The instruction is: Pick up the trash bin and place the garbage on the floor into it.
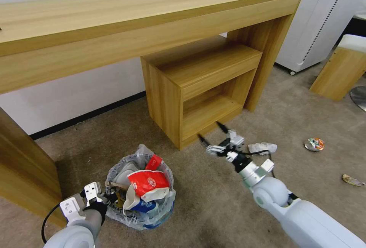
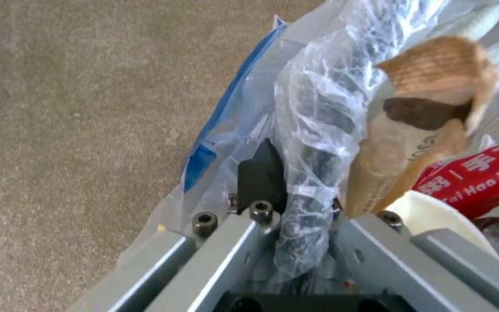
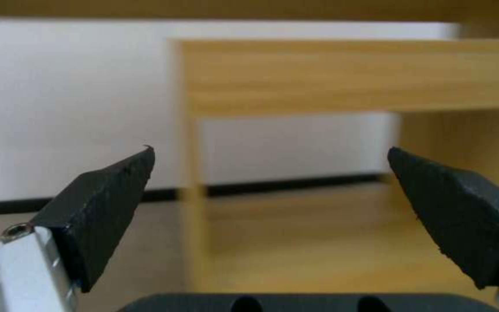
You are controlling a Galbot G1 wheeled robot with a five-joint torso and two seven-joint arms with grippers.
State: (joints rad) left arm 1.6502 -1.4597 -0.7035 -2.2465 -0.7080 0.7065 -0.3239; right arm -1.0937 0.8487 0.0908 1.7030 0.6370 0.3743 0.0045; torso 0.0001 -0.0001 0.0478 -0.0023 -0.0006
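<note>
The trash bin [image 1: 142,217], lined with a crinkly plastic bag, stands on the floor [image 1: 213,206] at the lower left. It is heaped with garbage, including a red-white paper cup [image 1: 148,182] and a white slipper [image 1: 125,172]. My left gripper [image 1: 109,198] is shut on the bin's near rim. In the left wrist view the bag-covered rim [image 2: 313,173] is pinched between the fingers [image 2: 261,173]. My right gripper [image 1: 211,132] hangs open and holds nothing above the carpet, its pads [image 3: 105,208] wide apart. A white tissue [image 1: 263,148], a crushed can [image 1: 314,144] and a small scrap [image 1: 352,180] lie on the carpet to the right.
A long wooden desk [image 1: 152,15] spans the back, with a low open wooden cabinet [image 1: 202,88] under it just beyond my right gripper. The desk's leg panel [image 1: 23,172] stands close to the bin's left. A white appliance [image 1: 320,19] and a wooden stool [image 1: 341,69] are at the far right.
</note>
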